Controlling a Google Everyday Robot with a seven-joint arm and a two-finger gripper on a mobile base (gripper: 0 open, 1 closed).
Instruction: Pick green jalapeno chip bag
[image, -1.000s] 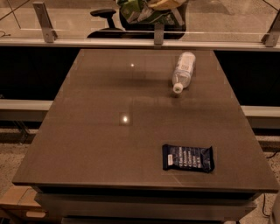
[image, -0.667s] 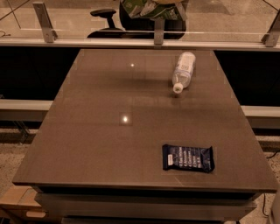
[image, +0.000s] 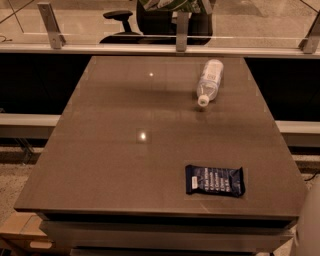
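Note:
The green jalapeno chip bag (image: 167, 4), green with pale patches, hangs in the air at the very top edge of the camera view, above the far end of the table and mostly cut off by the frame. My gripper (image: 199, 4) is out of view above the top edge, shut on the bag. The bag touches nothing on the table.
A clear plastic bottle (image: 209, 80) lies on its side at the far right of the brown table (image: 110, 165). A flat dark blue packet (image: 215, 180) lies near the front right. A glass rail with metal posts (image: 182, 30) runs behind. A pale robot part (image: 309, 225) stands at the bottom right.
The bag has risen with my gripper and now shows less at the top edge. The bottle and blue packet have not moved.

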